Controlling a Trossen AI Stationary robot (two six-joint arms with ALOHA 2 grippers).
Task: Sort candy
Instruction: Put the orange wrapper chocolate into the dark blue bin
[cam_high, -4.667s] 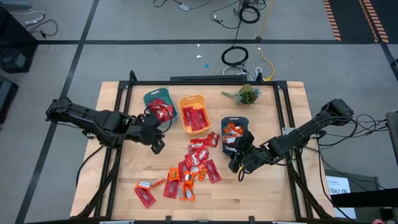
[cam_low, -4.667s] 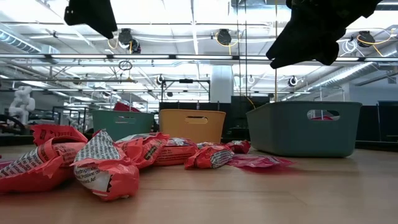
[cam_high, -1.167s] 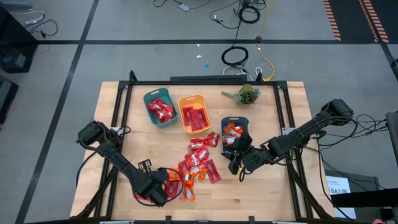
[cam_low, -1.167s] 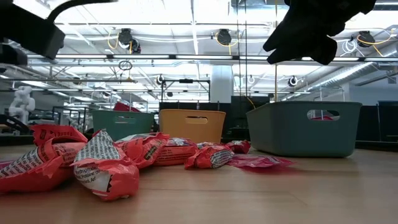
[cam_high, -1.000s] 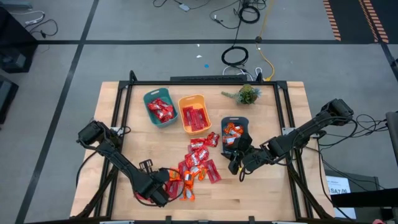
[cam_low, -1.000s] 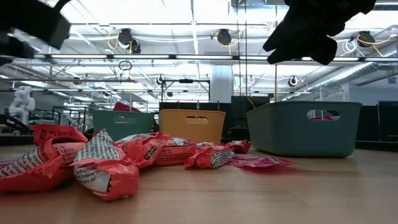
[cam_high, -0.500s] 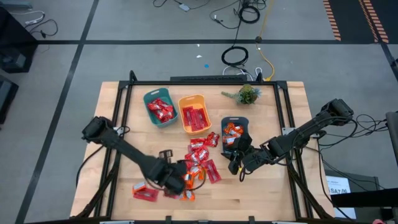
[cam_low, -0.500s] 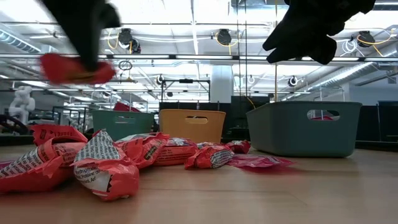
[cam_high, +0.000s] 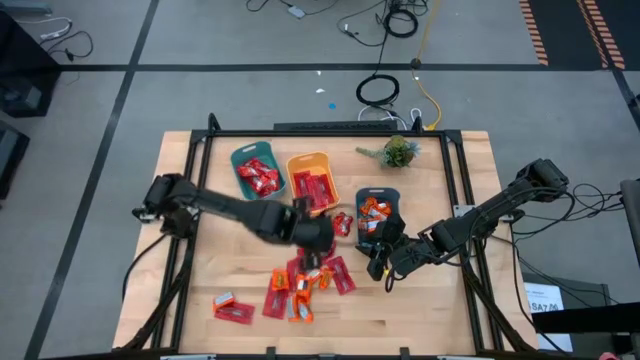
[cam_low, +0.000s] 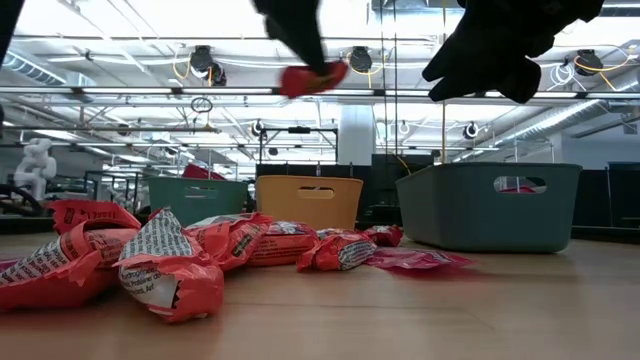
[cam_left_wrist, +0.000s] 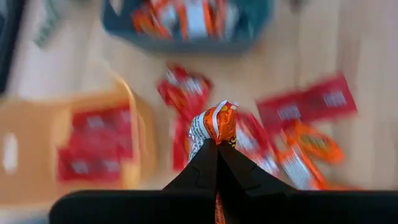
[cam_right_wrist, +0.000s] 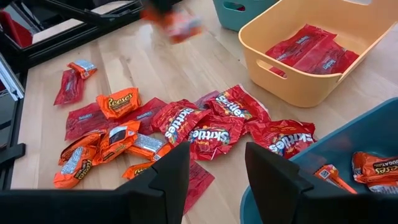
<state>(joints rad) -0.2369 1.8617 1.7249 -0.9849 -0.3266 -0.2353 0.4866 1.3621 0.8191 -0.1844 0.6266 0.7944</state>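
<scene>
My left gripper (cam_high: 316, 238) hangs over the far end of the candy pile (cam_high: 308, 272), just near the orange bin (cam_high: 312, 183), shut on one small red-orange wrapped candy (cam_left_wrist: 214, 123). In the low view that candy (cam_low: 312, 76) hangs high above the table. The rest of the candy lies flat on the wood, mostly red with some orange. My right gripper (cam_right_wrist: 217, 171) is open and holds nothing. It hovers by the near end of the dark blue-grey bin (cam_high: 378, 210), to the right of the pile. My left gripper pinches the red-orange candy between its two fingertips (cam_left_wrist: 208, 155), by the wrapper's nearer end (cam_left_wrist: 217, 138). The candy sticks out beyond the tips and is lifted clear of the table, above the pile.
Three bins stand in a row on the far half: teal (cam_high: 257, 174), orange, and dark blue-grey, each holding some candy. A small green plant (cam_high: 398, 152) sits far right. One red candy (cam_high: 232, 308) and a small orange one lie together near the near-left corner. Bare wood lies to the left and near right.
My left gripper, shut on one candy, rose from the pile's near-left end. It swept toward the right and far edges, ending over the pile's far end by the orange bin. The candy went with it, lifted clear. The right arm kept still.
</scene>
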